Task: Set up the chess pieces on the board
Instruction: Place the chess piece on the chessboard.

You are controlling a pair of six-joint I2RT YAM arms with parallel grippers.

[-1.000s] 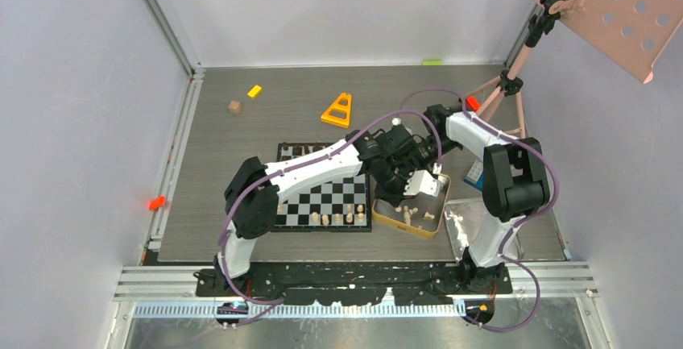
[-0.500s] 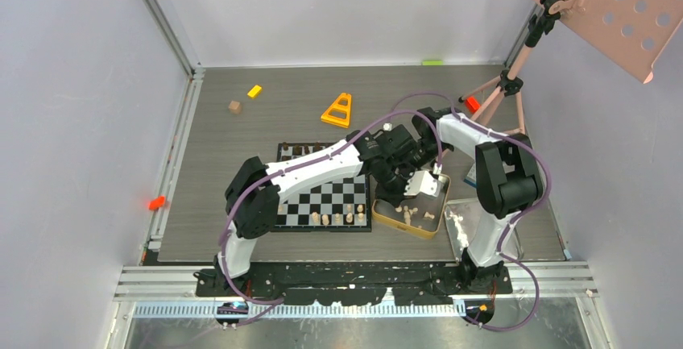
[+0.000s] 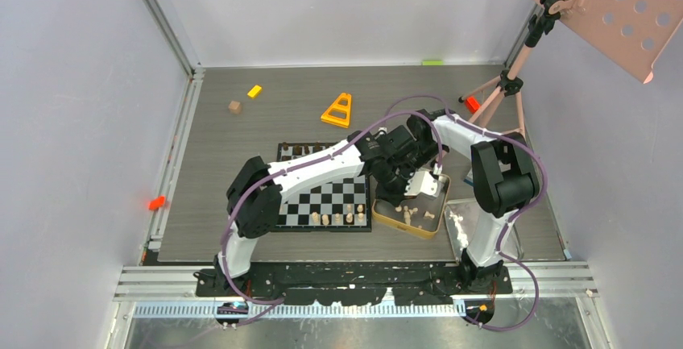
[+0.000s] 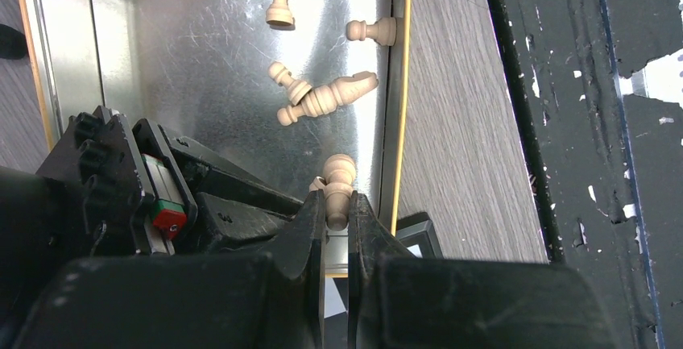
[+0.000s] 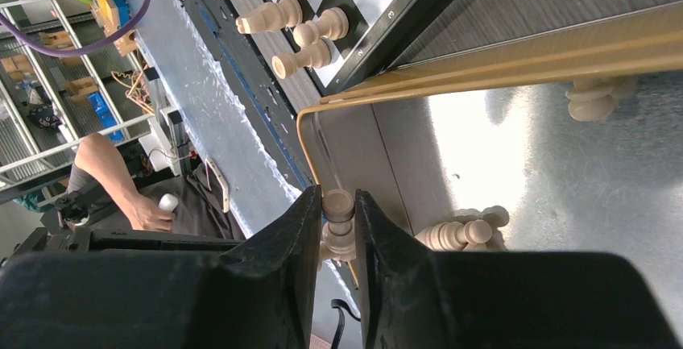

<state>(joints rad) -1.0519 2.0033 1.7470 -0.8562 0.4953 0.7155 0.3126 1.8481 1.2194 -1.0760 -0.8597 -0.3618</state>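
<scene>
At the tin (image 3: 385, 222) beside the board (image 3: 322, 196), by the counter's (image 3: 242, 155) near edge, left jaws are closed on a pale piece (image 4: 339, 180) and right jaws are closing on the same piece (image 5: 338, 204).

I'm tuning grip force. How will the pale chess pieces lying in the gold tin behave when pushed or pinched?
They will probably roll: the pale pieces are round turned shapes, and several lie sideways on the smooth floor of the tin. They are likely light and stiff, being small wood. Rounded bodies may slip; the left end effector pinches a chess piece on a narrow contact.
</scene>
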